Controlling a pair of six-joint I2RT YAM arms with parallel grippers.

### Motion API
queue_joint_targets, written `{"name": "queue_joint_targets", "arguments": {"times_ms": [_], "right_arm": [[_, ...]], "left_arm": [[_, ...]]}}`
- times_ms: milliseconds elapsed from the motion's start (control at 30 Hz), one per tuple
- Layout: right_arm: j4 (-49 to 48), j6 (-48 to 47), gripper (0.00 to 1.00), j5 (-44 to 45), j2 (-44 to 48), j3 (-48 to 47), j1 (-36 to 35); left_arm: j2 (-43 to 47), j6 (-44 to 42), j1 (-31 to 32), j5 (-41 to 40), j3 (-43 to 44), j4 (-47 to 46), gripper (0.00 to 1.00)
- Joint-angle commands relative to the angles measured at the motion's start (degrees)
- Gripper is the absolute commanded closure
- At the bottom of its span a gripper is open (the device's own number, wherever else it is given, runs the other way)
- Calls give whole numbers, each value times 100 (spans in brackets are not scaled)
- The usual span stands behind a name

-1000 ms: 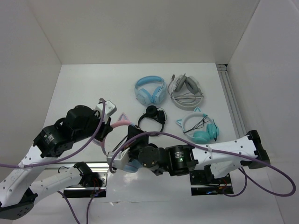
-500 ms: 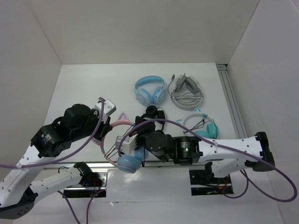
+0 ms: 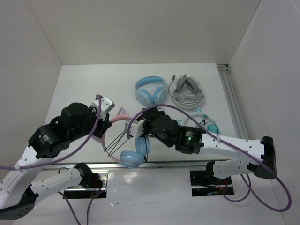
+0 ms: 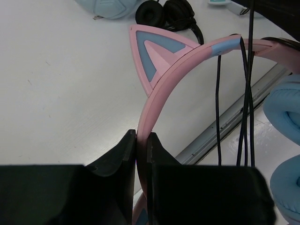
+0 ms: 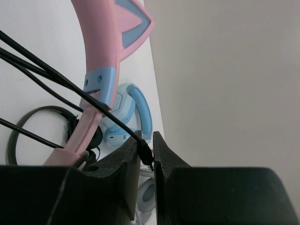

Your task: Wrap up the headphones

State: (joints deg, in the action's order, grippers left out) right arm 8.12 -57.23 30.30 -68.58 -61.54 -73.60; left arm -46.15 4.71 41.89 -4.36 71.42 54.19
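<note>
While the left fingers (image 4: pixel 117 157) clamp tight on the headphones (image 3: pixel 132 158) by their pink headband, lower centre of the overhead view, the right fingers (image 5: pixel 124 161), pinching the cable (image 4: pixel 218 112) end, should wind it tautly round the band.

The left arm (image 3: pixel 21 171) and right arm (image 3: pixel 234 146) share white shell links and bulky black cylindrical joint housings. A purple cable (image 3: pixel 80 146) trails along each. A small green light (image 3: pixel 188 136) glows at centre frame. The left gripper (image 4: pixel 142 136) and right gripper (image 5: pixel 146 137) have matte black, wedge-tipped fingers.
</note>
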Motion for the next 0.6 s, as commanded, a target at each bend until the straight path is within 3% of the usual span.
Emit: {"name": "queue_joint_targets", "arguments": {"times_ms": [0,567], "right_arm": [[-329,282,78,274,231,-7,504],[-574,564,74,-183,64,124,1103]], "left_arm": [[141,-102,21,172,390,407,100],[72,4,21,-425,285,408,100]]}}
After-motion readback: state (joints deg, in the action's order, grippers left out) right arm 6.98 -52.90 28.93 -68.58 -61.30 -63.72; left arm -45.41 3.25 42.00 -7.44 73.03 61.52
